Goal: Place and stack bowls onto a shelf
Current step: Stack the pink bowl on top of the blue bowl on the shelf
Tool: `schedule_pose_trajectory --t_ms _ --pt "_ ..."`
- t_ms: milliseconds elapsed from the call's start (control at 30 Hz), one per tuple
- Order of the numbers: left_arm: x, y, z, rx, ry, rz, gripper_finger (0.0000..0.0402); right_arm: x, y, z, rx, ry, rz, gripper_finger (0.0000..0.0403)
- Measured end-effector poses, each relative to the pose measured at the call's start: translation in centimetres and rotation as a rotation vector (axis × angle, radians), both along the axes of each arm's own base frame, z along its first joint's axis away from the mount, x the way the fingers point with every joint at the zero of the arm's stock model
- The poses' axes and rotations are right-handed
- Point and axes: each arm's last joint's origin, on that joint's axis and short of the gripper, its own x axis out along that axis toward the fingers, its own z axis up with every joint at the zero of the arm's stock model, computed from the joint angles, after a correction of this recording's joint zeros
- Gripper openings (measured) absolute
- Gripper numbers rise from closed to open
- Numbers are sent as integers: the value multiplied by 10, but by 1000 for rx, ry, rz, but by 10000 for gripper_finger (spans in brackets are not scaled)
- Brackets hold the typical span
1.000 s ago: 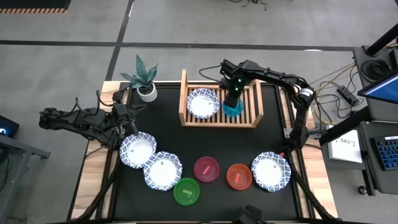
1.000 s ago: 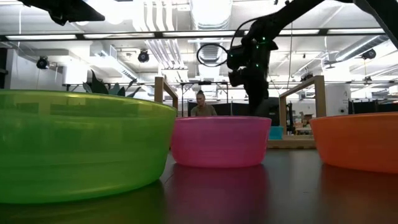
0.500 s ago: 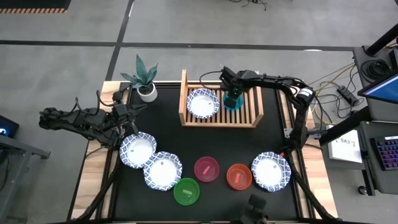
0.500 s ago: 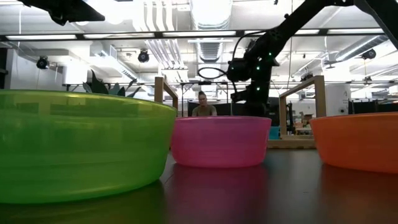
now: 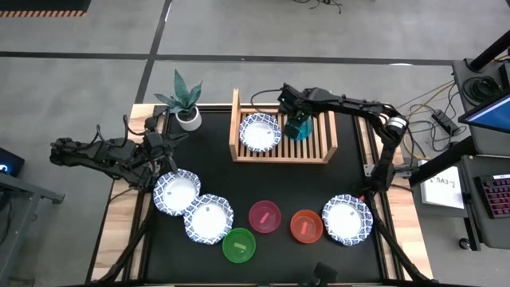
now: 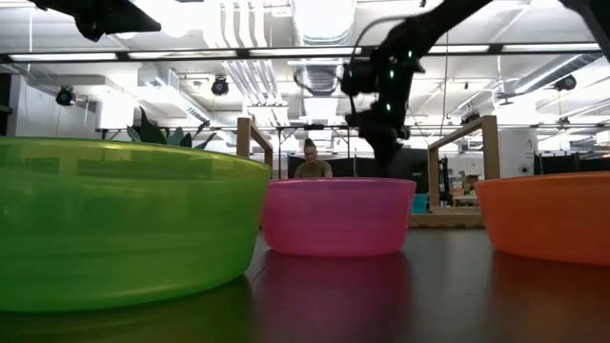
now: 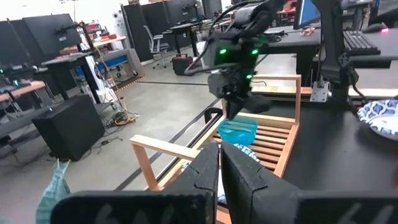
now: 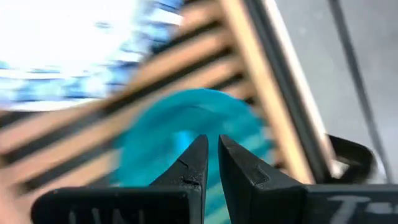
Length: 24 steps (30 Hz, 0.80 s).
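Note:
The wooden rack stands at the table's far middle. One white blue-rimmed bowl and the teal bowl rest on its slats. My right gripper is shut and hovers just above the teal bowl; it also shows in the left wrist view over the bowl. My left gripper is shut and waits at the far left rim of a white bowl. More white bowls and the green, magenta and red bowls sit near the front.
A potted plant stands left of the rack. The rack's raised side rails flank the slats. In the low view the green, magenta and red bowls fill the foreground. A person shows far behind the table.
My right gripper has carried the teal bowl toward the table's far edge along the rack, then risen off it and drifted slightly left. The bowl now sits nearer the rack's far rail.

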Motion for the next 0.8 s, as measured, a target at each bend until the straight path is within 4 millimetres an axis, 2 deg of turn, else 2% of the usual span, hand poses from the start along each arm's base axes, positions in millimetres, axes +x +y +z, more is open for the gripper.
schedule_pose_trajectory --t_ms 200,433,633,800 --pt "5 -1 -4 -50 -5 8 0 15 52 28 -1 -102 117 28" --pt "18 -4 -15 -91 36 19 0 34 125 49 -17 -214 301 28" --pt "28 -6 -19 -67 82 18 0 45 182 59 -20 -306 451 28" --pt "35 -8 -22 -52 118 18 0 54 217 58 -26 -399 546 28"
